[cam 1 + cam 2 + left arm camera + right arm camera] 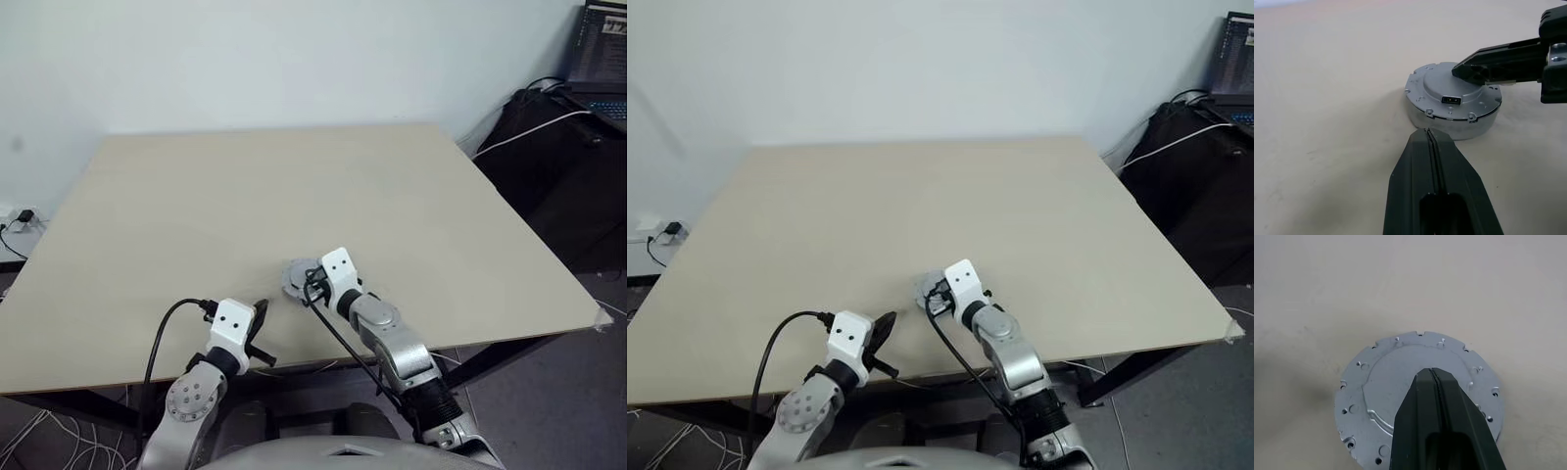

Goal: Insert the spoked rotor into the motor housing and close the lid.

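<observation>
Resting flat on the beige table, the motor housing lies with the lid closed down over it, plain grey side up, its raised centre and ring of small rim holes showing; the spoked rotor cannot be seen with the lid down. The right gripper has its two black fingers pressed tightly together with nothing between them, and their joined tip sits over the raised centre of the lid, either touching it or a hair above; I cannot tell which. In the right wrist view the same closed fingers cover the middle of the disc. The left gripper is also clenched on nothing, its tip just short of the housing's side wall, near it but apart, pointing at it. A small dark socket on the lid faces the left gripper. In the head view the housing lies just ahead of the right gripper, near the table's front edge.
</observation>
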